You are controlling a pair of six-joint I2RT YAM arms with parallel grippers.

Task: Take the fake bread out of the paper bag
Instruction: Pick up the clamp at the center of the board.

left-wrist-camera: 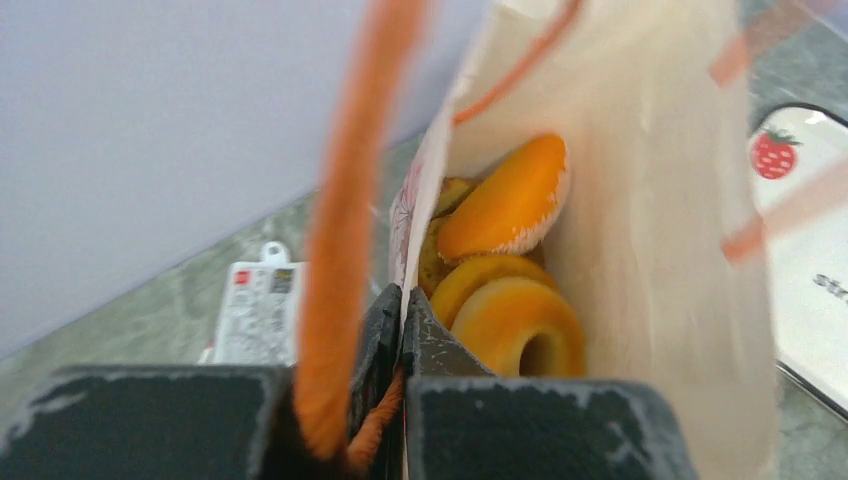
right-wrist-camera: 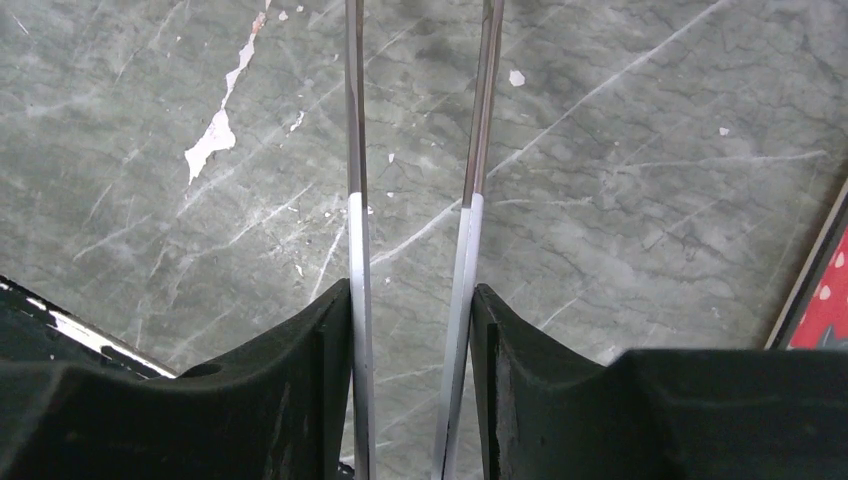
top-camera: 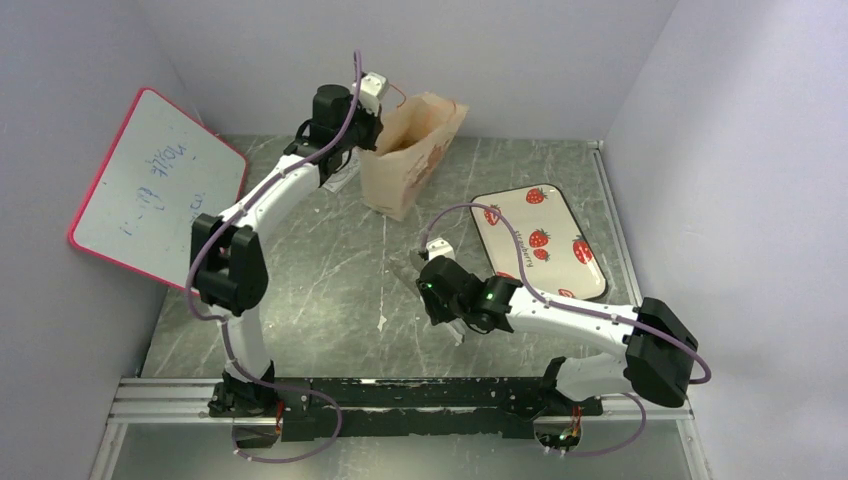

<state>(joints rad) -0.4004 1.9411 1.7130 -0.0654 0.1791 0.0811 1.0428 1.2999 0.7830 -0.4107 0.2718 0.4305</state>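
The paper bag (top-camera: 410, 155) stands upright and open at the back of the table. My left gripper (top-camera: 372, 140) is shut on the bag's near rim (left-wrist-camera: 403, 300), with an orange cord handle (left-wrist-camera: 345, 220) looped over one finger. Inside the bag (left-wrist-camera: 650, 250) lies the fake bread: two ring bagels (left-wrist-camera: 520, 325) stacked in front and an orange bun or loaf (left-wrist-camera: 510, 205) behind them. My right gripper (top-camera: 445, 300) hovers low over mid-table, away from the bag. It is shut (right-wrist-camera: 412, 295) on a pair of thin metal tongs (right-wrist-camera: 355, 150), whose arms stay apart and hold nothing.
A white strawberry-printed tray (top-camera: 540, 240) lies right of the bag; its edge shows in both wrist views (left-wrist-camera: 810, 250) (right-wrist-camera: 820, 300). A small white tag card (left-wrist-camera: 255, 310) lies left of the bag. A pink-framed whiteboard (top-camera: 155, 190) leans on the left wall.
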